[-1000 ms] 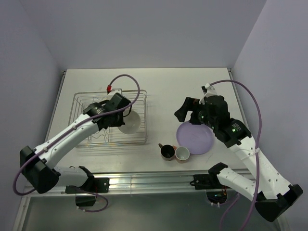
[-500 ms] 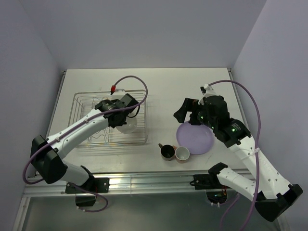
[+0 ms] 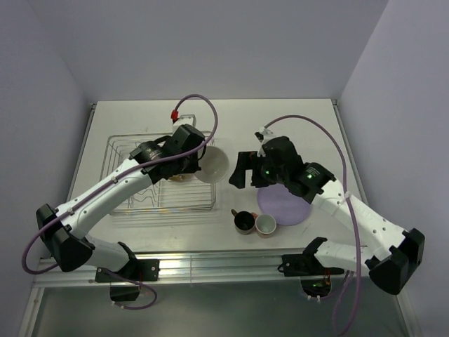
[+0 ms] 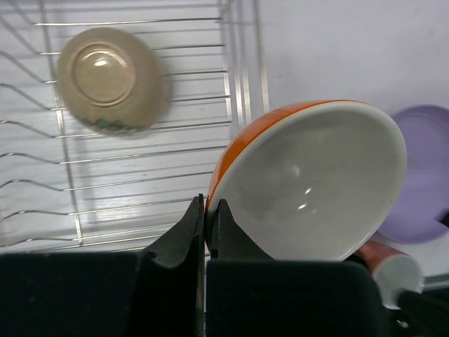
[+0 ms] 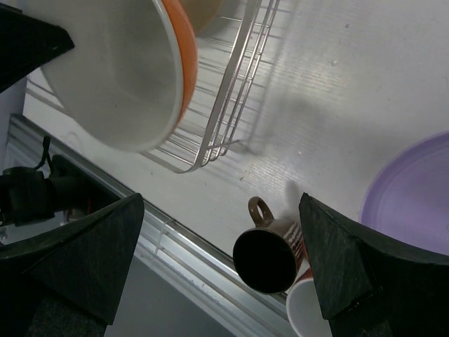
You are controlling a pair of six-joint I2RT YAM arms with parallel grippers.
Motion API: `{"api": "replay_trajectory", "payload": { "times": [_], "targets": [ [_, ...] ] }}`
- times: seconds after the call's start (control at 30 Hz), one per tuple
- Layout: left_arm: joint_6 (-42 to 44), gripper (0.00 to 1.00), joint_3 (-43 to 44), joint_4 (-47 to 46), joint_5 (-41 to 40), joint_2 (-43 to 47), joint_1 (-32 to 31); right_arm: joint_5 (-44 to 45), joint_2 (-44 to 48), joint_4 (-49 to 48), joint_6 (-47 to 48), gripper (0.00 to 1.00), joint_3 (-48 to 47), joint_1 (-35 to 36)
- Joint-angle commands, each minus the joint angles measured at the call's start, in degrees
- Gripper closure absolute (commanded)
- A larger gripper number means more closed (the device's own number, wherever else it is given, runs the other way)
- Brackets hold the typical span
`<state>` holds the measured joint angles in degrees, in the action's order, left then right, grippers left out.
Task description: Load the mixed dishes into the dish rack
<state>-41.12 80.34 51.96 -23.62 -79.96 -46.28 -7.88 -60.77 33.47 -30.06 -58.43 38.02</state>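
My left gripper (image 4: pixel 205 207) is shut on the rim of the orange bowl (image 4: pixel 309 182), which is tilted with its white inside showing. The bowl (image 3: pixel 213 163) hangs over the right edge of the dish rack (image 3: pixel 116 179). A beige bowl (image 4: pixel 109 78) lies upside down inside the rack (image 4: pixel 238 84). Just right of the orange bowl (image 5: pixel 119 70), my right gripper (image 3: pixel 242 172) stands open and empty above the table. Below it stand the dark cup (image 5: pixel 265 260) and the pink cup (image 5: pixel 309 312), beside the lilac plate (image 5: pixel 414 196), which lies flat on the table (image 3: pixel 284 205).
The dark cup (image 3: pixel 244 222) and pink cup (image 3: pixel 265 225) touch each other near the table's front edge, left of the plate. A metal rail (image 3: pixel 224 261) runs along that front edge. The rack's wire prongs (image 4: pixel 42 182) stand under the left arm.
The left arm has carried the orange bowl up and to the right, from inside the rack to over its right edge. The right gripper has swung left, off the plate, toward the bowl.
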Motion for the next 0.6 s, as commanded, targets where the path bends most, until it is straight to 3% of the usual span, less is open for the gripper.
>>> {"api": "replay_trajectory", "payload": {
  "times": [0.0, 0.37, 0.4, 0.47, 0.5, 0.53, 0.57],
  "targets": [
    [-0.3, 1.00, 4.0, -4.5, 3.1, 1.4, -2.4, 3.9, -2.8, -2.7, -1.0, 0.02, -4.5, 2.7],
    [-1.7, 1.00, 6.3, -4.3, 2.3, -0.5, -7.7, 7.2, -8.3, -4.8, -3.3, 0.20, -7.8, 4.3],
    [-1.8, 1.00, 6.4, -4.3, 2.1, -0.6, -7.9, 7.6, -8.5, -4.8, -3.6, 0.25, -8.0, 4.3],
    [-2.1, 1.00, 6.5, -4.2, 1.2, -0.7, -9.0, 7.8, -9.5, -4.8, -3.6, 0.41, -8.7, 4.3],
    [-2.1, 1.00, 6.7, -3.6, 0.1, -1.2, -9.2, 7.8, -10.0, -4.6, -4.0, 0.76, -9.0, 4.3],
    [-2.2, 1.00, 7.1, -3.1, -1.0, -1.6, -9.5, 9.6, -11.1, -4.3, -4.1, 0.97, -9.3, 4.3],
    [-2.2, 1.00, 8.5, -2.2, -2.0, -2.1, -10.5, 10.0, -11.7, -4.0, -4.2, 1.00, -9.8, 4.3]
  ]
}}
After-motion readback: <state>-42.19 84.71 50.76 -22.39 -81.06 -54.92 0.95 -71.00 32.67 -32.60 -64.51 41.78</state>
